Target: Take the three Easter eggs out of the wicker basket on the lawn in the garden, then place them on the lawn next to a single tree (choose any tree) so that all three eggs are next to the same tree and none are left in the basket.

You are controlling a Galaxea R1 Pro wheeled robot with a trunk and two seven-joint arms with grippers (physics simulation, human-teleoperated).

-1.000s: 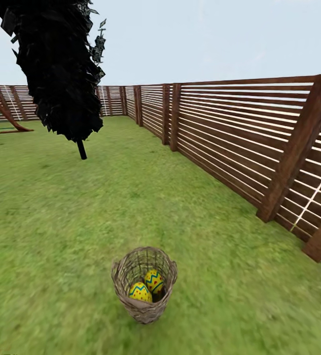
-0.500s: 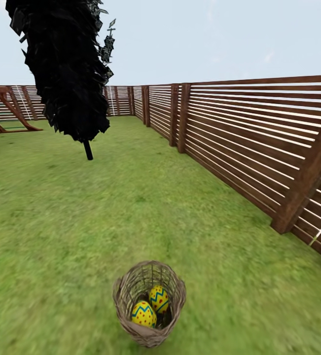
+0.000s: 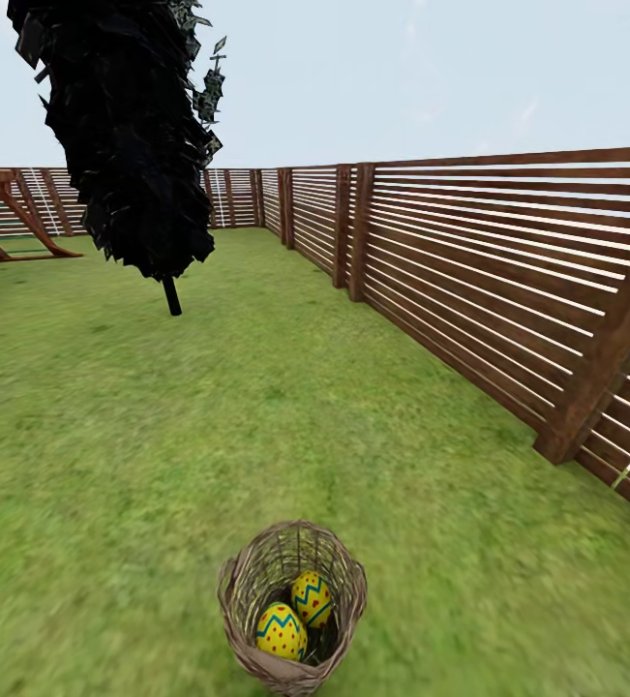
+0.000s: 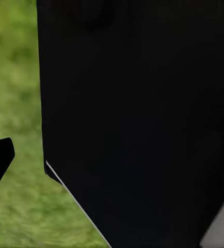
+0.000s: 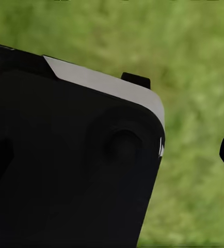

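Slatted wooden fence [image 3: 469, 281] running along the right side toward the far corner. Dark columnar tree [image 3: 126, 136] standing left of the fence. Brown wooden frame structure [image 3: 10, 213] sitting further left, against the fence's back run.

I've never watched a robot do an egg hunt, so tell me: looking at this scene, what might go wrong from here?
Only two Easter eggs show inside the wicker basket; a third may lie hidden beneath and get left behind. The basket stands loose on the lawn, so a reaching gripper might tip it. The nearby dark slim-trunked tree would do for the task, since any single tree is allowed.
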